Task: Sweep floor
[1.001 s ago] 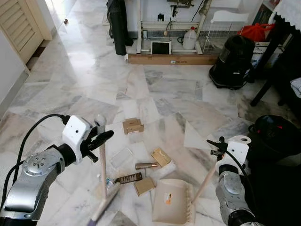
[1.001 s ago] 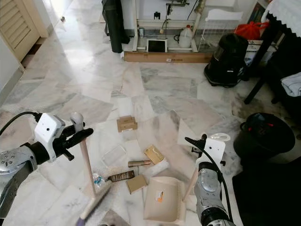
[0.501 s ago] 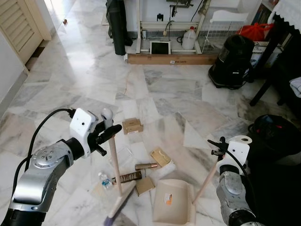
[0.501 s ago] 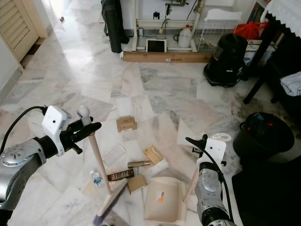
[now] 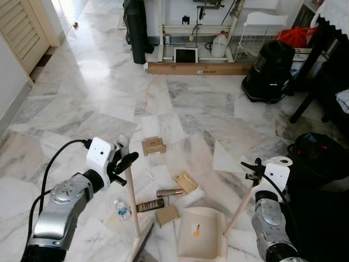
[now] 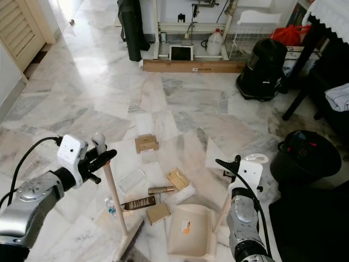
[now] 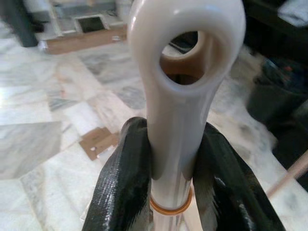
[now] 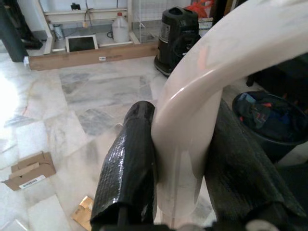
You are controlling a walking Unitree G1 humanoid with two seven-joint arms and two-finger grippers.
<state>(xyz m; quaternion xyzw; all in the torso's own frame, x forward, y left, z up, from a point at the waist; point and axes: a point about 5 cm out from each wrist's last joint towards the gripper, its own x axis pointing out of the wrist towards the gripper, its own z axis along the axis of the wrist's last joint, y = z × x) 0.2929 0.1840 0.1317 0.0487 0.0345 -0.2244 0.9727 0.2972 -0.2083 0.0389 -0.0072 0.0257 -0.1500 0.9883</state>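
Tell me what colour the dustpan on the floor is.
The dustpan is beige or cream, with a small orange label; the right eye view shows it best.

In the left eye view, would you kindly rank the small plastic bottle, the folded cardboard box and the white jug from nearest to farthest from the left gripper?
From the left gripper, shut on the broom handle:
1. Small plastic bottle, on the floor just below it.
2. Folded cardboard box, ahead to its right.
3. White jug, far back by the wall.

I stand in a lived-in home, in a room floored with grey-veined marble tiles [image 5: 98, 93]. A louvred wooden door [image 5: 24, 27] is at my left. Along the far wall household things are parked: a black vacuum cleaner [image 5: 270, 71], a white plastic jug [image 5: 220, 45], a wire rack [image 5: 256, 33] and a long flat cardboard box [image 5: 199, 69]. A dark-legged tabletop with a white lace-edged cloth [image 5: 335, 13] stands at my right.
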